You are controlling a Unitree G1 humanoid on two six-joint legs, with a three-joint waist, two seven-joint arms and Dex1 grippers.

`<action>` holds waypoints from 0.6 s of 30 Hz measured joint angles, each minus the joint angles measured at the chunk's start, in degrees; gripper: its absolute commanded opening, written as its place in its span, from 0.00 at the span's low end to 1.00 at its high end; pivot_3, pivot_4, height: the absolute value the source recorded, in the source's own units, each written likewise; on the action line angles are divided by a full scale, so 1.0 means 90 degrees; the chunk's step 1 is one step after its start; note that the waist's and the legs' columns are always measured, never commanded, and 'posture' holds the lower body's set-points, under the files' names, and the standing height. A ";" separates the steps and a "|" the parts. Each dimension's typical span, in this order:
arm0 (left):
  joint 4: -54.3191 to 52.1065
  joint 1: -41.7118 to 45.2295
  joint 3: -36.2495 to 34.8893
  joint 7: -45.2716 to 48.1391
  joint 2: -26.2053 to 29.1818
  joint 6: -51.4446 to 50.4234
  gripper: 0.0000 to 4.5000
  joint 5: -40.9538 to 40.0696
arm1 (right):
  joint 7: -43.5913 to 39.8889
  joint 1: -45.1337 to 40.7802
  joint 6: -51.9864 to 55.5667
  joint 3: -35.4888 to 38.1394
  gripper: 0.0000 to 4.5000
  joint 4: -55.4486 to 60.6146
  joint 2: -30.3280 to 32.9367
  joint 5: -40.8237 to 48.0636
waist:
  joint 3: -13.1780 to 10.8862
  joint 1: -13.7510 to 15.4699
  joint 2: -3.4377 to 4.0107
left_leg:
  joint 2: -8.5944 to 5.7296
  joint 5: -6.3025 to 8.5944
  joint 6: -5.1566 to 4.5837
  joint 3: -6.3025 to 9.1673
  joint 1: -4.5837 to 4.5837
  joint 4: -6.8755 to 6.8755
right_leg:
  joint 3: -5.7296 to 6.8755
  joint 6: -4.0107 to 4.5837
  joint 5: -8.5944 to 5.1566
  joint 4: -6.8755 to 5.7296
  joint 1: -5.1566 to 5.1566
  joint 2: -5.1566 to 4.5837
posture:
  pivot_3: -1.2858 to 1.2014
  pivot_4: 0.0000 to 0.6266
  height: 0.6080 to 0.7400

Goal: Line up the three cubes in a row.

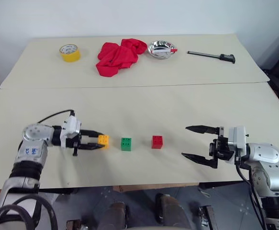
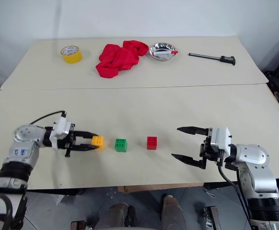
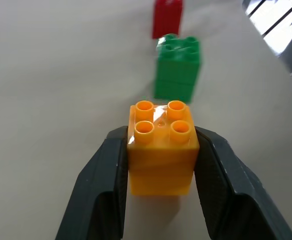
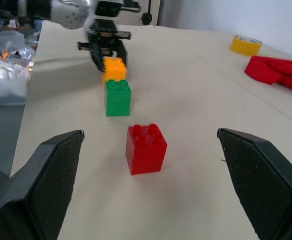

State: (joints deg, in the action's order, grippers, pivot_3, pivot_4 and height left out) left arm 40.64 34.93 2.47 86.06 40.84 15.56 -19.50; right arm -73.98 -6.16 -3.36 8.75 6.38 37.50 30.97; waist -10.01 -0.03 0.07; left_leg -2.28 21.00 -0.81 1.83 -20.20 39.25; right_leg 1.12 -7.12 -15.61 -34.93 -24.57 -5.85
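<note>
The studded orange-yellow plastic cube (image 1: pixel 103 140) sits on the pale surface (image 1: pixel 144 103), clamped by the left claw (image 1: pixel 99 142), with the green studded cube (image 1: pixel 126 143) at its 3 o'clock and the red one (image 1: pixel 157 142) beyond, all in a row. The right claw (image 1: pixel 192 142) gapes wide, grasping nothing. The left wrist view reveals both black fingers (image 3: pixel 101 190) pressing the orange-yellow cube's sides. At 12 o'clock, a shiny metal bowl (image 1: pixel 161 49) holds something small and red

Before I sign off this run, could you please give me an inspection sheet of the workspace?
Surface: two beige tables pushed together.
Job's things: orange-yellow cube, green cube, red cube in a row, apart.
Clutter: yellow tape roll, red cloth, metal bowl, black-handled tool on the far table.
Hands: left hand shut on the orange-yellow cube; right hand open, empty.
Cables: black cable at left wrist.
Surroundings: white wall.
</note>
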 measured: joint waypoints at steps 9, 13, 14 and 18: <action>0.0144 0.0018 0.0370 0.0002 0.0170 0.0156 0.33 -0.0354 | 0.0188 0.0177 0.0075 0.0099 1.00 0.0089 0.0016 0.0001 | 0.0000 -0.0005 0.0000 | -0.0011 0.0006 -0.0017 -0.0001 -0.0002 0.0001 | -0.0006 -0.0003 0.0002 0.0006 -0.0001 -0.0021 | 0.52 0.24 1.00; -0.0282 -0.0221 0.0570 0.0002 0.0342 -0.0007 0.33 -0.0603 | 0.0179 0.0162 0.0077 0.0100 1.00 0.0067 0.0021 0.0001 | 0.0000 -0.0002 0.0000 | -0.0009 0.0006 -0.0016 0.0000 -0.0002 0.0001 | -0.0006 -0.0003 0.0002 0.0007 -0.0001 -0.0021 | 0.52 0.24 1.00; -0.0347 -0.0258 0.0586 0.0002 0.0349 -0.0031 0.33 -0.0633 | 0.0167 0.0134 0.0077 0.0097 1.00 0.0029 0.0021 -0.0002 | 0.0000 -0.0001 0.0000 | -0.0010 0.0006 -0.0016 0.0000 -0.0003 0.0001 | -0.0006 -0.0003 0.0002 0.0008 0.0000 -0.0021 | 0.52 0.24 1.00; -0.0413 -0.0311 0.0588 0.0002 0.0358 -0.0051 0.33 -0.0661 | 0.0129 0.0001 0.0074 0.0092 1.00 -0.0031 0.0021 -0.0005 | 0.0000 0.0000 0.0000 | -0.0012 0.0006 -0.0016 0.0001 -0.0003 0.0002 | -0.0005 -0.0003 0.0002 0.0008 0.0000 -0.0023 | 0.52 0.24 1.00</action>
State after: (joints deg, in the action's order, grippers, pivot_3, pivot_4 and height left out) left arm 36.92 32.12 7.77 86.08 44.06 15.10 -25.45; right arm -72.82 -6.15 -2.70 9.58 6.10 37.69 30.93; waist -10.01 -0.03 0.06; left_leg -2.39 21.06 -0.95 1.84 -20.22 39.27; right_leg 1.08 -7.15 -15.59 -34.86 -24.57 -6.06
